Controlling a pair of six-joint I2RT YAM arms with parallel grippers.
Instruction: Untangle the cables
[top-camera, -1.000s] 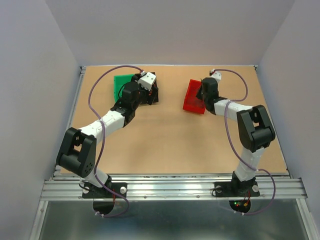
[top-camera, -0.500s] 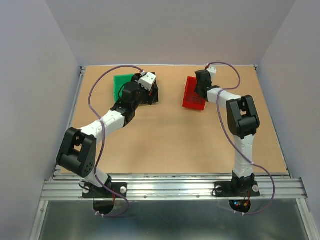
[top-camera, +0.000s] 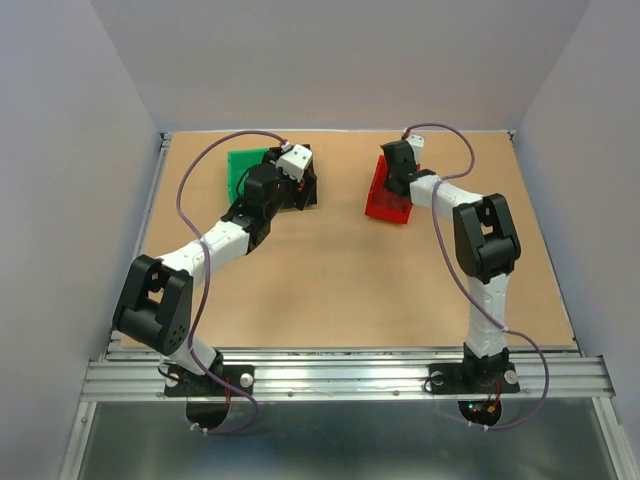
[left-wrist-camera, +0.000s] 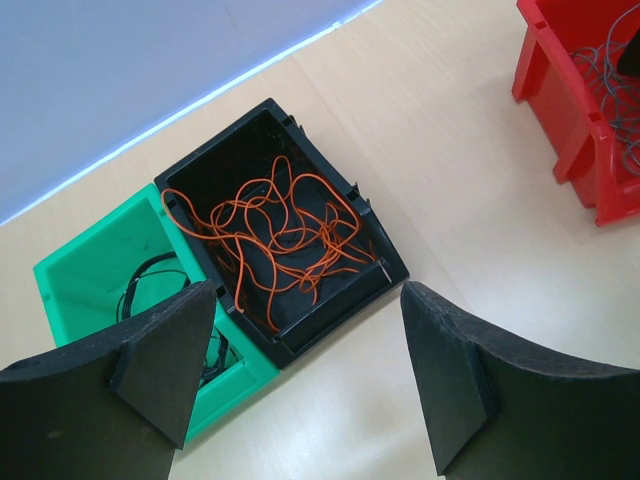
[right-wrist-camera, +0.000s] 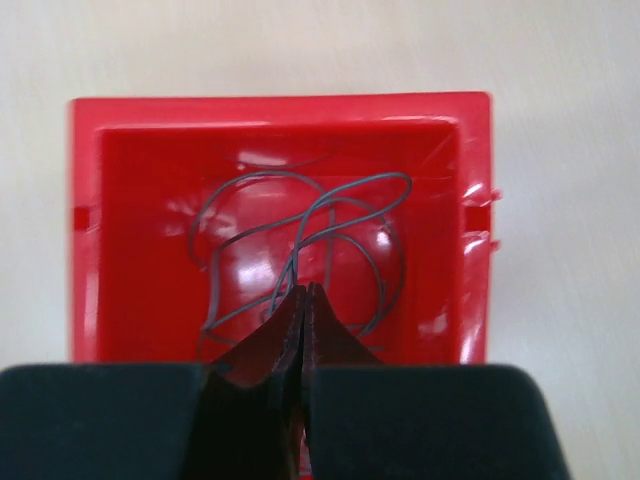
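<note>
A tangle of thin orange-red cables (left-wrist-camera: 285, 235) lies in a black bin (left-wrist-camera: 200, 180). Thin black cables (left-wrist-camera: 150, 280) lie in the green bin (left-wrist-camera: 80, 280) beside it. My left gripper (left-wrist-camera: 305, 330) is open and empty, hovering above the black bin's near edge; in the top view it (top-camera: 300, 188) covers most of that bin. My right gripper (right-wrist-camera: 303, 290) is shut over the red bin (right-wrist-camera: 280, 105), and the strands of a thin grey cable (right-wrist-camera: 310, 225) run up into its tips while the loops rest on the bin floor. In the top view this gripper (top-camera: 393, 188) is over the red bin (top-camera: 385, 205).
The green bin (top-camera: 240, 165) stands at the back left and the red bin at the back right (left-wrist-camera: 570, 90), near the back wall. Bare wooden table (top-camera: 330, 280) lies between and in front of them. Grey walls close in the sides.
My right arm has stretched out and swung left and back, bringing its gripper from the red bin's right side to over the bin. The left arm has not moved.
</note>
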